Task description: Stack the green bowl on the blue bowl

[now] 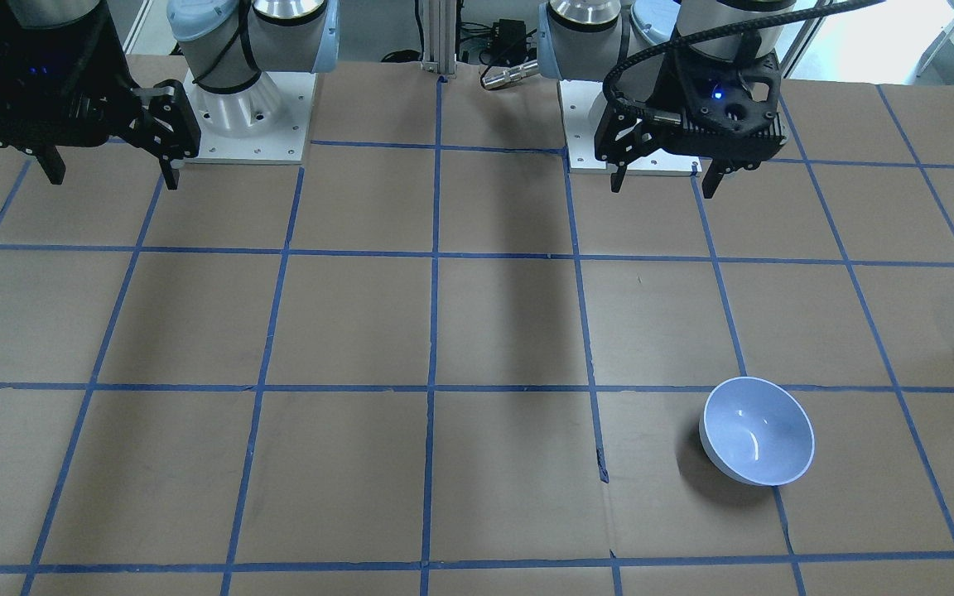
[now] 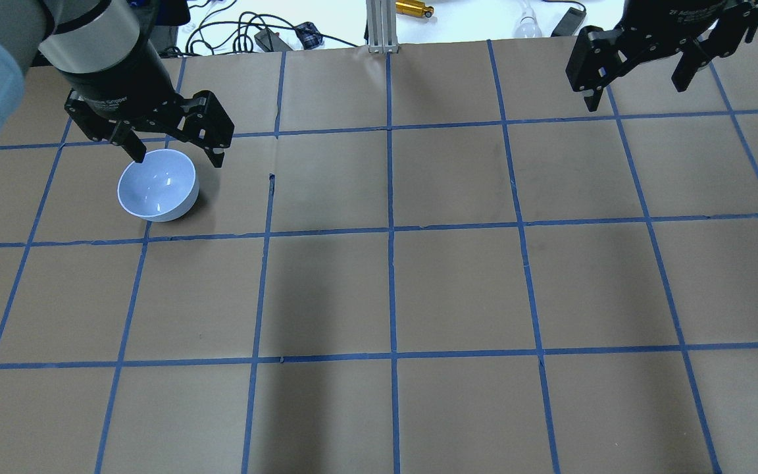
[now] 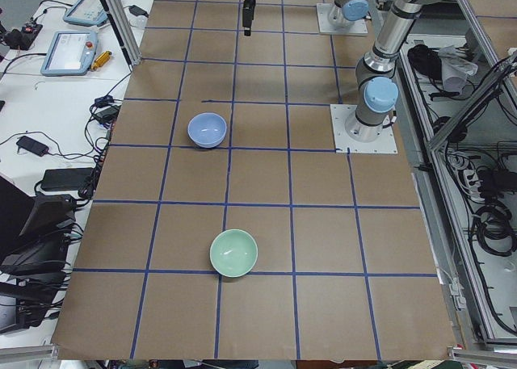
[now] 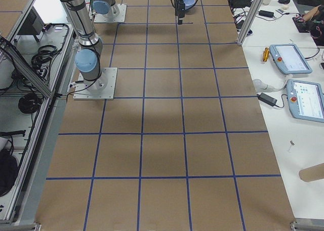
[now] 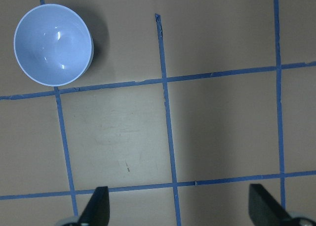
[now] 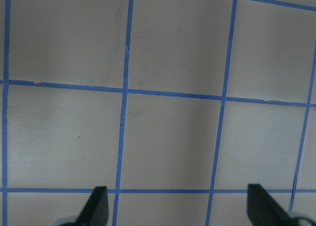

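jaws left and right released, empty; green bowl [image 3: 233,253] well apart from blue bowl [image 3: 207,130]

A robot lab.
Two robot arms [image 3: 378,94] are bolted to a big brown table [image 4: 162,155] marked with blue tape lines [image 4: 162,133]; beyond its long edges sit cables [image 3: 493,220] and what look like control screens [image 4: 291,58].

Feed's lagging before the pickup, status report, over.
Open and empty: left gripper, right gripper. The green bowl upright, apart from blue bowl. Nothing between them.
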